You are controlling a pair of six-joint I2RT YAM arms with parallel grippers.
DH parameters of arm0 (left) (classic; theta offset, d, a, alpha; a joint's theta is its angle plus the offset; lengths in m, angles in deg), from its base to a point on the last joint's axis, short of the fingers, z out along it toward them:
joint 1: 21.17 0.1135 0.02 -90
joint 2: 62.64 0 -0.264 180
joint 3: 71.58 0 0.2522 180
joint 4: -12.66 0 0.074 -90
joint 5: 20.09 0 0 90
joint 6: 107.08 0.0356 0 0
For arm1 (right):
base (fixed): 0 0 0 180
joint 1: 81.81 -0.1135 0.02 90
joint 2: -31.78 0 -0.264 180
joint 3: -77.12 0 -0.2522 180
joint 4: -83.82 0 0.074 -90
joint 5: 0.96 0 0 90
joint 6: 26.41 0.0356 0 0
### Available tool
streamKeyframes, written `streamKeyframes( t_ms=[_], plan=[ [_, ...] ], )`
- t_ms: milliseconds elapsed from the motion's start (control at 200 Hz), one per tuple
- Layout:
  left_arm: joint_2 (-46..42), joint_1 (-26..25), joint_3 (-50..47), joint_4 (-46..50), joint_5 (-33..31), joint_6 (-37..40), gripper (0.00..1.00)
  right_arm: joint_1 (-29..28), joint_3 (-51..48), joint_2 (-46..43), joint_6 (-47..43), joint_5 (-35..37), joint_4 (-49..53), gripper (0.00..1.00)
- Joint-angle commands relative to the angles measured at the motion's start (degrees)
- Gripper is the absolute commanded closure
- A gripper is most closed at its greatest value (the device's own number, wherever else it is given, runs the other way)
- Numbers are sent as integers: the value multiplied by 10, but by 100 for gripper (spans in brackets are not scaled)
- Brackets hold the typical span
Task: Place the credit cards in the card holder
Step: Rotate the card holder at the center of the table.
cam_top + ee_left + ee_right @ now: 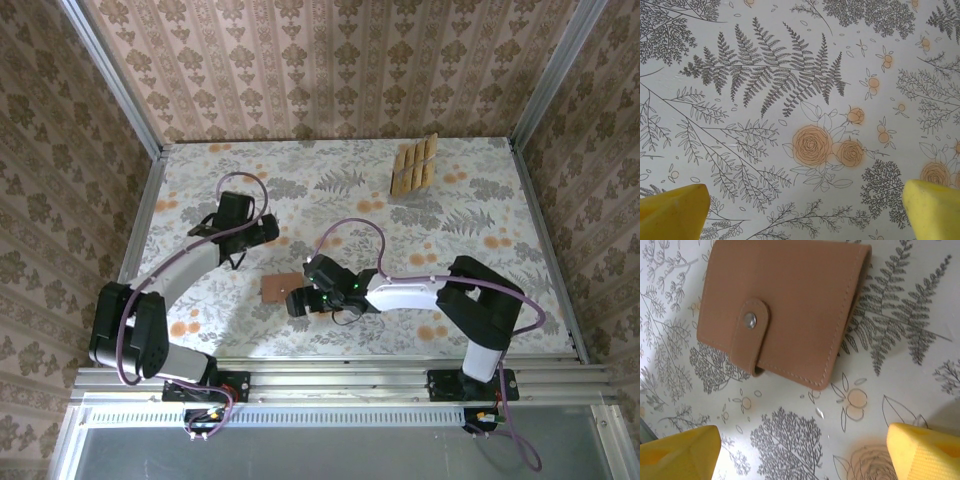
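The card holder (790,305) is a salmon-brown wallet lying closed on the tablecloth, its snap tab fastened; from above it (281,288) sits near the front centre. My right gripper (805,450) hovers just beside its near edge, yellow fingers (680,452) spread wide and only cloth between them. In the top view that gripper (297,300) is at the wallet's right side. The tan strips are slats of a wooden rack at the back right. My left gripper (805,210) is open above bare patterned cloth, and from above it (262,232) is left of centre, behind the wallet.
The floral tablecloth (480,240) covers the whole table, walled in by wallpapered panels and metal posts (545,75). The right arm's purple cable (365,235) loops above its wrist. An aluminium rail (340,380) runs along the near edge.
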Motion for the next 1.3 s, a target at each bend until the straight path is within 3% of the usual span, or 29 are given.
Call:
streamKeyframes(
  t_ms=[0,230,465,705,1000,1295],
  plan=[
    [-13,9,-12,8,22,21,0,-1,18,20,15,-1,-10,12],
    [-14,22,-11,7,22,28,0,-17,46,44,24,-41,-15,13],
    [-14,41,-8,8,28,40,0,-55,78,68,16,-52,-4,13],
    [-14,44,-1,16,36,56,0,-54,116,105,11,-45,6,14],
    [13,44,14,25,89,90,0,6,149,120,17,-33,1,14],
    [38,41,-11,3,129,74,0,93,182,133,15,-44,-10,14]
  ],
)
